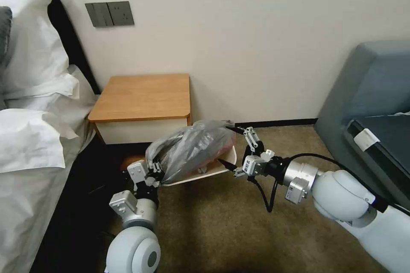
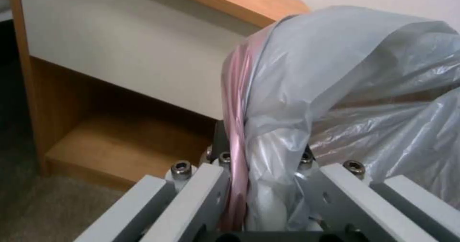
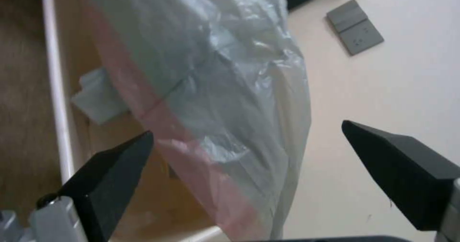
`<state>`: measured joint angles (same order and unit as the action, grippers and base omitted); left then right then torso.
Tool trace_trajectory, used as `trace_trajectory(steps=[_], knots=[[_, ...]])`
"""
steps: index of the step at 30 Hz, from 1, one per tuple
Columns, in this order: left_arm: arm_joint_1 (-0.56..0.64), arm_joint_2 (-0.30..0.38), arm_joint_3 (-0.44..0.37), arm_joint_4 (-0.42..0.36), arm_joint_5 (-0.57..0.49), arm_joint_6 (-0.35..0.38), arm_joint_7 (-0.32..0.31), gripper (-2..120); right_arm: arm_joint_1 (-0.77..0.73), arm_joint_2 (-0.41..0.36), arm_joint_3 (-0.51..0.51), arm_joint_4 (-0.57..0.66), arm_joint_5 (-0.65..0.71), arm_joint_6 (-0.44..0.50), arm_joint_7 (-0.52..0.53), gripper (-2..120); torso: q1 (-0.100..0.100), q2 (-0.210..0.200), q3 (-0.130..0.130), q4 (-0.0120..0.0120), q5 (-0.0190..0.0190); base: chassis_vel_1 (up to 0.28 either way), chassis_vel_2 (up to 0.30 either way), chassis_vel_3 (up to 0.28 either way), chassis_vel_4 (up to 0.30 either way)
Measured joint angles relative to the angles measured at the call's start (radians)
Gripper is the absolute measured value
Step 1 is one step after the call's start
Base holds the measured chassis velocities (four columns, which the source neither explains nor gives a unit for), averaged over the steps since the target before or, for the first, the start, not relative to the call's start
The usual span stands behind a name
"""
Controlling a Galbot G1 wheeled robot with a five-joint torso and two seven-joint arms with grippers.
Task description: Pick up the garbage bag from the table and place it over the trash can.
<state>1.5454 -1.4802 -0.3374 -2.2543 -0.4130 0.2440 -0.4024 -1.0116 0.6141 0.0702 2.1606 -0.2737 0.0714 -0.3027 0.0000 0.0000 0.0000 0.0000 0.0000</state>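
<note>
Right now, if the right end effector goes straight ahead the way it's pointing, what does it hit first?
Most likely the garbage bag: the right end effector is open, and the pink-edged film hangs directly between its fingers. Past the film, depth is unclear.

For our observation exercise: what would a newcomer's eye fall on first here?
The crumpled grey garbage bag billowing over the white trash can beside the table. The left pincer grips its pink-edged side, while the right pincer stands open at the other.

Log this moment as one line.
left tool: shut on garbage bag | right tool: open, at bag's other edge | bag: above trash can | table: behind
</note>
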Motion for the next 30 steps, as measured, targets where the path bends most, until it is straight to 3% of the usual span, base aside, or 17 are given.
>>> trace_trajectory(steps=[11,18,30], knots=[[0.001,-0.008,0.004,0.001,0.006,0.0,0.002,5,0.03,-0.038,-0.029,0.019,-0.043,-0.009,-0.042,100,0.0,0.0,0.0,-0.0001,0.0,0.0,0.0,0.0,0.0],[0.006,-0.011,0.005,0.0,0.011,-0.006,0.007,5,0.088,-0.015,-0.102,-0.003,-0.082,-0.021,-0.039,100,0.0,0.0,0.0,0.0,0.0,0.0,0.0,0.0,0.0],[0.01,-0.012,0.008,-0.004,0.012,-0.008,0.009,5,0.133,0.009,-0.14,-0.048,-0.129,-0.014,-0.028,100,0.0,0.0,0.0,0.0,-0.0001,0.0,0.0,0.0,0.0]])
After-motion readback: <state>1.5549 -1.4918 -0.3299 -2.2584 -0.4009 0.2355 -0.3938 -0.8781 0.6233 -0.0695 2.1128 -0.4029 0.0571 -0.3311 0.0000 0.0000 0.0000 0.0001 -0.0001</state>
